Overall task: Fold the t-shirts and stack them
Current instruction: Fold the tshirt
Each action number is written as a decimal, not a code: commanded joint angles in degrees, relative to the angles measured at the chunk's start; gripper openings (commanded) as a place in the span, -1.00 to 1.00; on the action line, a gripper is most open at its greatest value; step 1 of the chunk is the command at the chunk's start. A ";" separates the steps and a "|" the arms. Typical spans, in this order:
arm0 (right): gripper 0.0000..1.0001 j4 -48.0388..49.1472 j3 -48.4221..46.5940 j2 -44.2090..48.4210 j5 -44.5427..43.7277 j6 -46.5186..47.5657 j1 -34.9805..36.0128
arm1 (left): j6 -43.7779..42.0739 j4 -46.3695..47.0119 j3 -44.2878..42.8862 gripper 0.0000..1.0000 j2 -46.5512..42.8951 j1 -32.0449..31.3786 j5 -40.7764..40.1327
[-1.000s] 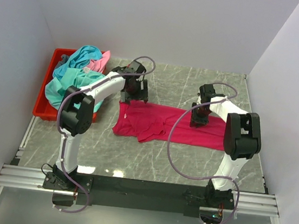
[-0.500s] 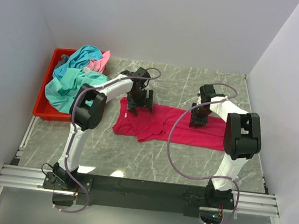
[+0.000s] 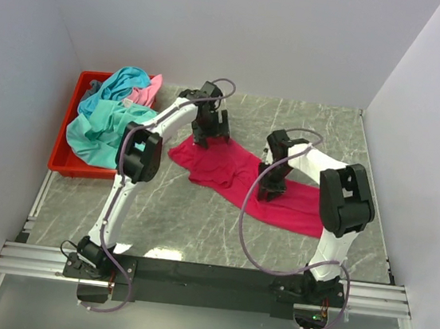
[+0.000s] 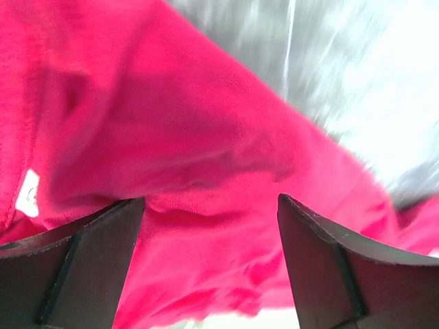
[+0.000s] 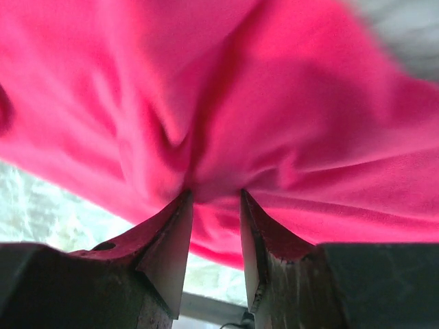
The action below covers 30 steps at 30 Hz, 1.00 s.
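Observation:
The magenta-red t-shirt (image 3: pixel 221 165) lies rumpled and slanting across the middle of the marble table. My left gripper (image 3: pixel 209 136) hovers over its far left edge, jaws wide open with only cloth (image 4: pixel 171 137) beneath them (image 4: pixel 209 200). My right gripper (image 3: pixel 269 191) is on the shirt's middle, partly open, its fingertips pressed down on the magenta cloth (image 5: pixel 274 103). Teal t-shirts (image 3: pixel 105 122) and a light pink one (image 3: pixel 151 88) are heaped at the far left.
A red plastic bin (image 3: pixel 59 162) holds the heap at the table's left side, against the left wall. Bare marble (image 3: pixel 196 226) lies in front of the shirt. White walls close in the left, back and right.
My right gripper has pulled the magenta shirt leftward and nearer, skewing the shirt diagonally. My left gripper has shifted right and farther back along the shirt's edge, still open.

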<state>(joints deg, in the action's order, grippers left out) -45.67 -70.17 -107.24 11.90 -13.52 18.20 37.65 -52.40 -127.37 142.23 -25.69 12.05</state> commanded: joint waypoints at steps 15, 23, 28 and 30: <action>-0.18 -9.70 -6.21 8.89 -0.73 -2.21 1.32 | 2.17 20.76 5.63 0.86 -7.83 4.77 -11.88; -0.17 -6.19 -3.57 7.40 -5.74 -0.37 -3.95 | 3.57 17.77 20.12 0.85 -16.90 3.90 -8.28; -0.17 -4.26 -2.52 4.59 -6.10 0.16 -6.07 | 4.36 19.52 25.76 0.85 -17.96 2.05 -3.54; -0.17 -3.29 -1.90 3.45 -6.10 0.51 -6.15 | 5.06 19.79 26.82 0.85 -16.82 1.79 -2.13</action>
<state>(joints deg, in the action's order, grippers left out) -51.31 -73.17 -102.35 6.94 -13.98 12.47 41.58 -33.80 -102.43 125.69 -23.03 5.91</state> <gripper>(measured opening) 0.415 0.927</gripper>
